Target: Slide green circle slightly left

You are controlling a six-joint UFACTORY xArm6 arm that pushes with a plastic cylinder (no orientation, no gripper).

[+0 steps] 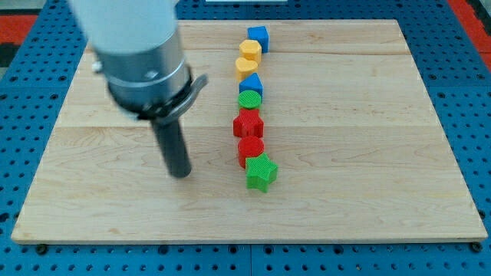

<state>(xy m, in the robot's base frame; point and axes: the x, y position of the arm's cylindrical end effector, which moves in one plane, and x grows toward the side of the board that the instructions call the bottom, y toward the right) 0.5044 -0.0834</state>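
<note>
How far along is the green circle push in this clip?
Done: nothing visible; the green circle sits in the column, between the blue block and the red star. In hand: my tip rests on the board, off to the column's left, touching no block. Left: get to the circle's right side and nudge it left.

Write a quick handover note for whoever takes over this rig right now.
My tip rests on the wooden board, off to the view's left of the block column and touching no block.

The green circle sits mid-column, between the blue block above and the red block below, seemingly touching both.

Done: nothing visible; the circle is still in line with the column.

Left: bring the tip round to the circle's right side, probably via open board, then nudge it slightly left without disturbing its neighbours.
</note>
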